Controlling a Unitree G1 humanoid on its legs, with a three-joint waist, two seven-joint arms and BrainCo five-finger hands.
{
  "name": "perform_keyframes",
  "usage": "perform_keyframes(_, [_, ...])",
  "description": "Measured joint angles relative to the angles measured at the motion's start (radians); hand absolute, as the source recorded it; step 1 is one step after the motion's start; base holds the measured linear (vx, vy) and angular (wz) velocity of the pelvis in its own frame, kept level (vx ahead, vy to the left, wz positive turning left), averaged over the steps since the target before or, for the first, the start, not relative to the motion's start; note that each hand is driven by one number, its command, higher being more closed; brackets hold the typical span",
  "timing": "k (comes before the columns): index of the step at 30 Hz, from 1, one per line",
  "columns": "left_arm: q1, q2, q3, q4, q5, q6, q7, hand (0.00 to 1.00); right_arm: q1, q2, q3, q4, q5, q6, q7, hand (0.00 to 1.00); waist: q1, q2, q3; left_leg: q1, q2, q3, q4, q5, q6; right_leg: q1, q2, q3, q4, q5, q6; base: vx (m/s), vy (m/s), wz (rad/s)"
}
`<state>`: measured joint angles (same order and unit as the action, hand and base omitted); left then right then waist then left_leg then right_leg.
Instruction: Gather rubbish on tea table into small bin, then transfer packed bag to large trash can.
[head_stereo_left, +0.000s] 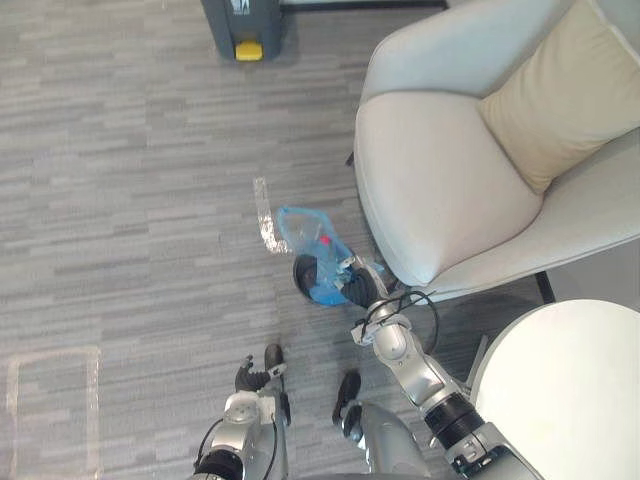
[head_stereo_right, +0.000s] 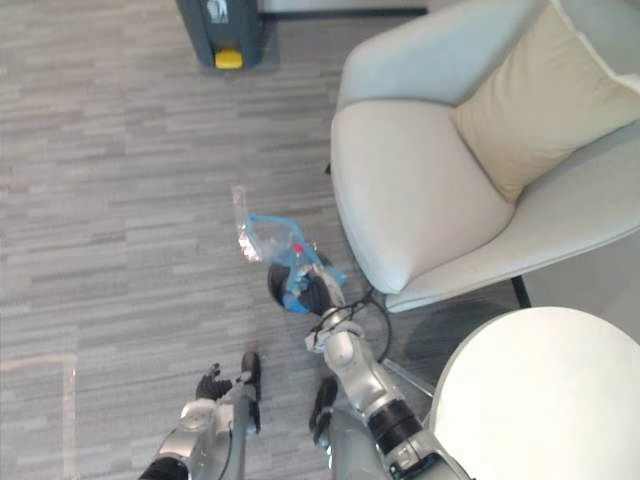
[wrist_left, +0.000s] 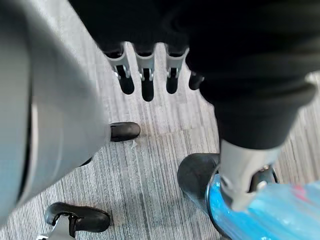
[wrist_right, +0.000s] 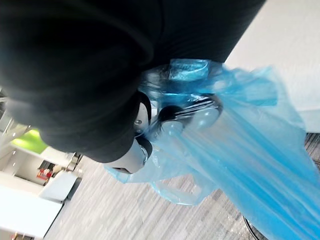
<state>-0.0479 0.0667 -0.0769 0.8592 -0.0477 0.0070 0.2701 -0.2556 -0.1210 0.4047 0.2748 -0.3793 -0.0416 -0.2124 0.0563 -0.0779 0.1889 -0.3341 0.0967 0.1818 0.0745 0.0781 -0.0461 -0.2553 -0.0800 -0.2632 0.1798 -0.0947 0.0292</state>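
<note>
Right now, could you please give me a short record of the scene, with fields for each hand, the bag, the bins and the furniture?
right hand: shut on the bag, above the small bin
left hand: open, low, holding nothing
bag: blue, top above the small bin, lower part inside it
small bin: black, on the carpet beside the armchair
large can: grey with a yellow pedal, further off across the carpet
table: white, round, on the robot's right
</note>
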Motion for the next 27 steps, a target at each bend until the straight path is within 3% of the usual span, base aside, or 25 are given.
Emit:
perform_keyframes(4, [0.018, 0.026, -0.049, -0.051, 0.020, 0.000, -0.018, 0.00, 0.038, -0.014, -0.020, -0.005, 0.038, -0.016, 0.028, 1.00, -0.003, 0.018, -0.052, 0.081, -0.012, 0.003, -0.047, 0.002, 0.000, 0.085, 0.005, 0.008, -0.068, 0.022, 0.012, 0.05, 0.027, -0.05])
perform_keyframes(10, [0.058, 0.060, -0.120, -0.295, 0.047, -0.003, -0.021, 0.00, 0.040, -0.101, -0.003, -0.128, 0.076, -0.046, 0.063, 1.00, -0.005, 0.042, -0.085, 0.170, -0.026, 0.004, -0.147, 0.040, 0.007, 0.131, 0.008, 0.040, -0.107, 0.051, 0.019, -0.03, 0.035, -0.13])
perform_keyframes(17, [0.144, 0.123, -0.205, -0.565, 0.047, -0.027, -0.038, 0.00, 0.037, -0.278, 0.050, -0.307, 0.156, -0.099, 0.105, 1.00, -0.015, 0.042, -0.115, 0.225, -0.040, 0.013, -0.178, 0.047, 0.016, 0.179, 0.003, 0.061, -0.161, 0.084, 0.027, -0.02, 0.049, -0.08])
perform_keyframes(27, [0.157, 0.190, -0.253, -0.736, 0.107, -0.047, -0.038, 0.00, -0.043, -0.415, 0.104, -0.377, 0.243, -0.121, 0.125, 1.00, -0.022, 0.048, -0.141, 0.258, -0.050, 0.026, -0.179, 0.047, 0.017, 0.220, 0.009, 0.077, -0.197, 0.105, 0.026, 0.01, 0.010, -0.04])
